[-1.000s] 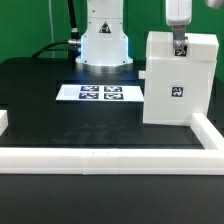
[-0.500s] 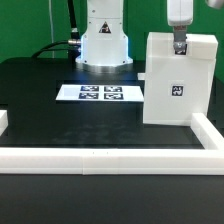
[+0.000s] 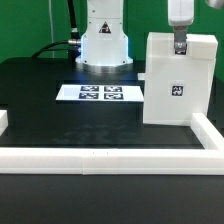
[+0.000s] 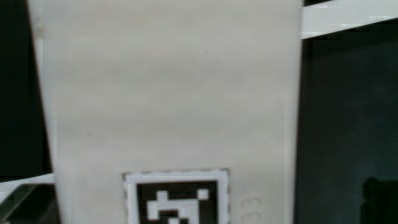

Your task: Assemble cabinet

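Exterior view first: I see the cabinet [image 3: 178,80] standing upright on the black table [image 3: 50,100], over on the exterior view's right, with one square black-and-white tag on the face turned toward this camera. Its lower corner sits just beside the right-hand arm of the white border rail [image 3: 100,153], which runs along the near edge of the table and turns back along the exterior view's right. The gripper [image 3: 180,44] is right at the cabinet's top edge, coming down from above, its white body rising out of the top of the picture. From this angle I cannot make out the gap between the fingers, only a dark tip against the white top. By the record I have, the claw is spread as wide as it goes, and I see nothing pinched in it.

To the exterior view's left of the cabinet, the marker board [image 3: 100,93] lies flat on the table, just beside the cabinet's base. Behind it stands the arm's white base [image 3: 104,40], against a green backdrop.

Wrist view now: I am looking straight down onto the white top of the cabinet [image 4: 169,90], filling most of the picture, with one tag [image 4: 178,200] on it. The dark fingertips show at the lower left and right edges of this view. Dark table flanks the white top on both sides.
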Tool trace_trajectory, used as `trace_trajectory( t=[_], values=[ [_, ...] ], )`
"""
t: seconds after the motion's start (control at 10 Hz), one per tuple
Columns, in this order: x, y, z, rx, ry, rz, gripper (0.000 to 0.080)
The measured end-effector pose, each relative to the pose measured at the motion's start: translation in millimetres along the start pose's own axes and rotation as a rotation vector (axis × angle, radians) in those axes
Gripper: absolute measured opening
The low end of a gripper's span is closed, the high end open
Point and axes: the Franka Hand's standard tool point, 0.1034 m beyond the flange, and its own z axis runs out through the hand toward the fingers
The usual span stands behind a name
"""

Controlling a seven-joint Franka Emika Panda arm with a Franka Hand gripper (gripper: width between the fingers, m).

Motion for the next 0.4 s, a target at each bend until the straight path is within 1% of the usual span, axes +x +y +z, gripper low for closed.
trace_trajectory(
  t=[0.4],
  values=[
    [-0.1,0.1,0.0,0.000,0.000,-0.001,0.0798]
  ],
)
